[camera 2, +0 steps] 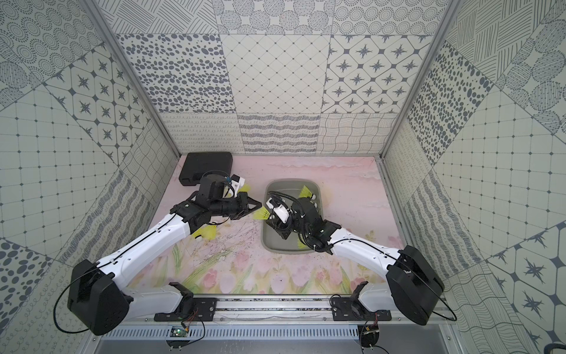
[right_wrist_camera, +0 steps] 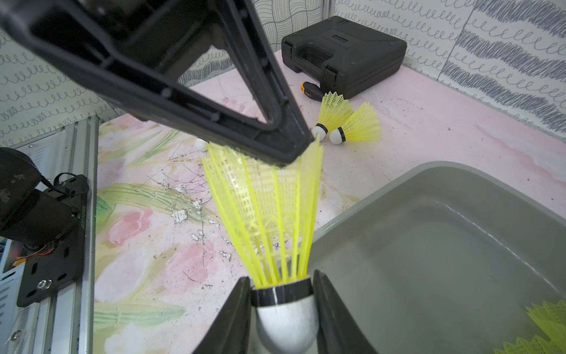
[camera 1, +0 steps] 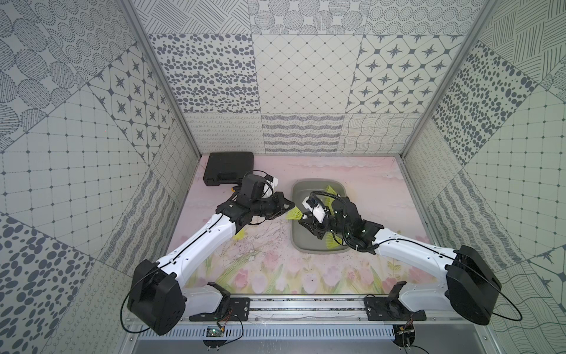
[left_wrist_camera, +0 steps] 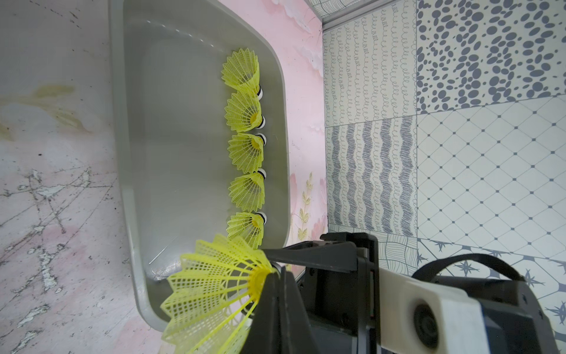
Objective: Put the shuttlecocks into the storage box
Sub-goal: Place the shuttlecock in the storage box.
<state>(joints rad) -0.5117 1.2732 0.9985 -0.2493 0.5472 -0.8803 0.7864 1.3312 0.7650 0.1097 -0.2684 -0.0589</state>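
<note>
1. Your left gripper (camera 1: 292, 206) has its fingers pressed together on the skirt rim of one shuttlecock (camera 1: 294, 213). The right wrist view shows the pinch at the very tip of the fingers.
2. Your right gripper (right_wrist_camera: 281, 280) has a finger tight against each side of that shuttlecock's white tip, so both arms have hold of it at once.
3. That shuttlecock lies on its side in the air over the left rim of the grey tray (camera 1: 301, 242), with its tip on the tray side and its skirt out over the table (camera 1: 382, 199).
4. Inside the tray, five more shuttlecocks (left_wrist_camera: 246, 151) lie in a row along the right wall, tips toward it. The tray floor between that row and the left wall is bare.
5. Your right arm reaches in over the tray's near right corner and hides much of the tray in both top views.
6. Your left gripper's tip sits just outside the tray's left rim.
7. On the table, two loose shuttlecocks (right_wrist_camera: 358, 127) lie side by side, just beside a screwdriver (right_wrist_camera: 311, 92) and near the black case (right_wrist_camera: 343, 46) in the far left corner.
8. Another shuttlecock (camera 2: 208, 233) lies under your left forearm.
9. To the right of the tray, the table runs open to the wall.
</note>
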